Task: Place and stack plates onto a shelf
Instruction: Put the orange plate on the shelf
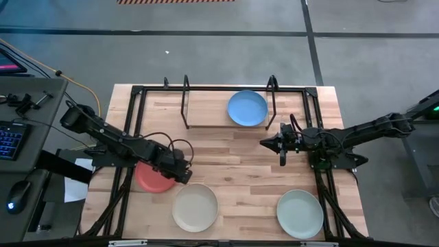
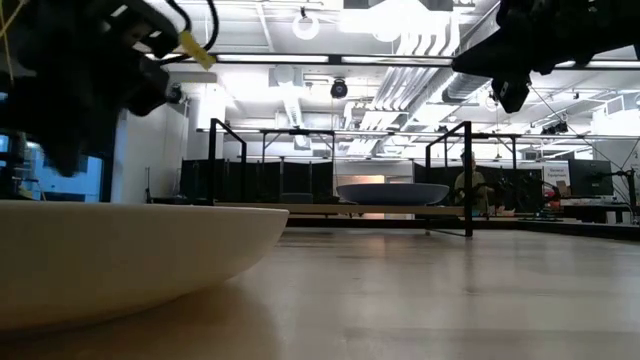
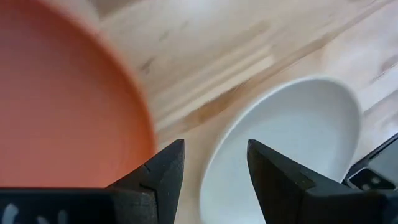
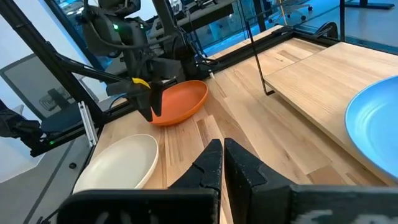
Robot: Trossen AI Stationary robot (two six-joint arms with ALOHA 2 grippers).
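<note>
The red plate [image 1: 149, 178] [image 3: 62, 112] lies flat on the table near its left edge, and the cream-white plate [image 1: 195, 207] [image 3: 292, 143] lies just nearer and to its right. My left gripper [image 1: 182, 173] [image 3: 214, 163] is open and points down over the strip of wood between the two plates, close beside the red plate's rim [image 4: 186, 102]. The blue plate [image 1: 247, 108] [image 2: 390, 192] rests on the black rod shelf [image 1: 186, 103] at the far side. The pale green plate [image 1: 300, 213] lies near the right front corner. My right gripper [image 1: 266, 143] [image 4: 222, 158] is shut, holds nothing and hovers right of the table's middle.
A larger black frame [image 1: 130, 123] edges the table, and both arms reach in over its side rails. Bare wood lies between the shelf and the three plates in front. The shelf's left half [image 1: 206, 110] has no plate. A keyboard and mouse sit off the table's left.
</note>
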